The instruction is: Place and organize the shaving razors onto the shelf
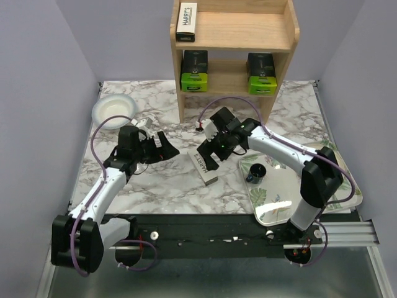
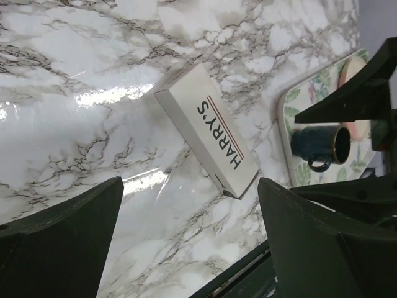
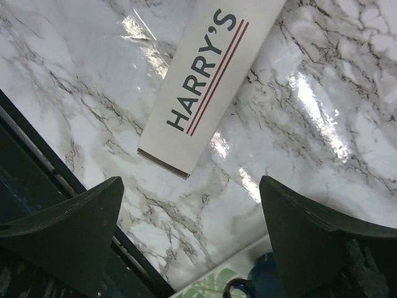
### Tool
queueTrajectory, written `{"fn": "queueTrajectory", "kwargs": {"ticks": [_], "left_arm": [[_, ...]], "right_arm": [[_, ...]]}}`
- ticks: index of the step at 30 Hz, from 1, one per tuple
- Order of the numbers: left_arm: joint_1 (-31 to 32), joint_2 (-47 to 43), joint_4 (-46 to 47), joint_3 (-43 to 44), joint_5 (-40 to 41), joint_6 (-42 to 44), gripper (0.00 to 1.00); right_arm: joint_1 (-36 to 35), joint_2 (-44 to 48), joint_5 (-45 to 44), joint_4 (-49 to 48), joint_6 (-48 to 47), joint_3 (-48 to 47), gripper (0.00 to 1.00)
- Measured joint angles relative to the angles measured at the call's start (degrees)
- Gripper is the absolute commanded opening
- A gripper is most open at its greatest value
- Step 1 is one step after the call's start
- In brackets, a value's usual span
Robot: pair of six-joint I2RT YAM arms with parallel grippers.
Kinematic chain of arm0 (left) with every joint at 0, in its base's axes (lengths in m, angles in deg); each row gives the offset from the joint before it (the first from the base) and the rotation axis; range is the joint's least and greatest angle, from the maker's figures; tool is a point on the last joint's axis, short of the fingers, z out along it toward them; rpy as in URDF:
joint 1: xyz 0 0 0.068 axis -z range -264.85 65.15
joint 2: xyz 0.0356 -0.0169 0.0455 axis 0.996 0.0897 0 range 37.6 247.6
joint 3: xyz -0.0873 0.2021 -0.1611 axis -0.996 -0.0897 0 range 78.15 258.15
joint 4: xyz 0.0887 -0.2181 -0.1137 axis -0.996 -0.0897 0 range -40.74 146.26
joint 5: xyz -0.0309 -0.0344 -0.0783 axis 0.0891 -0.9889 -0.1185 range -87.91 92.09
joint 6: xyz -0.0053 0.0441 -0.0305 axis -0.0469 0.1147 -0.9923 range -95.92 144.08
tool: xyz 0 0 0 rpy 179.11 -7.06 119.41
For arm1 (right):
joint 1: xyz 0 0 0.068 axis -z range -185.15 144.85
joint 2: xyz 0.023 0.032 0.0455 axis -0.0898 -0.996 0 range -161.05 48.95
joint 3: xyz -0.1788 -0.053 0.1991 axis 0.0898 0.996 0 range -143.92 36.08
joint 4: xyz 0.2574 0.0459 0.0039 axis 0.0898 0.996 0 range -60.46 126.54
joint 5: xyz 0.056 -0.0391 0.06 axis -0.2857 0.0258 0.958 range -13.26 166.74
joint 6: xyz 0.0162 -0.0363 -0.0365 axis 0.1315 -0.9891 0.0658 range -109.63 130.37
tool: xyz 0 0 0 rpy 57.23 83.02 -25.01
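Evidently, with three packs (image 1: 195,71) already on the shelf (image 1: 248,31), the white HARRY'S box (image 1: 206,172) lay flat on the worktop (image 1: 155,186) between the left hand (image 1: 167,149) and the right hand (image 1: 208,158), both with fingers apart and empty, so the next move, I judged, was lowering one to grasp it.

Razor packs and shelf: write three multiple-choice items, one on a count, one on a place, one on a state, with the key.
1. Black-and-green packs on the shelf's lower tier: A two; B three; C none.
2. The white box nearest the right pincer lies: A on the top tier; B on the table; C atop a pack.
3. The right pincer is: A shut on the box; B shut on a pack; C open.
Key: A, one stands at each end; B, marble shows round it; C, its fingers stand wide apart.
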Motion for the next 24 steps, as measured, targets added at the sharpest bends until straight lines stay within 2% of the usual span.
{"fn": "queueTrajectory", "kwargs": {"ticks": [5,14,20,24], "left_arm": [[-7.45,-3.80,3.80,-2.69,-5.40,-2.43,0.99],[-19.45,-9.77,7.26,-5.22,-7.52,-5.42,0.99],[-23.78,-10.82,8.37,-7.21,-8.13,-7.56,0.99],[-24.24,-10.93,8.39,-7.28,-8.17,-7.69,0.99]], "right_arm": [[-0.39,-4.52,0.07,-0.44,3.58,-1.68,1.00],[-2.73,-11.02,-5.53,-0.74,9.49,-2.86,1.00],[-4.22,-14.58,-6.88,-2.51,10.49,-5.49,0.99],[-4.24,-15.76,-7.52,-3.06,10.64,-5.53,0.93]]}}
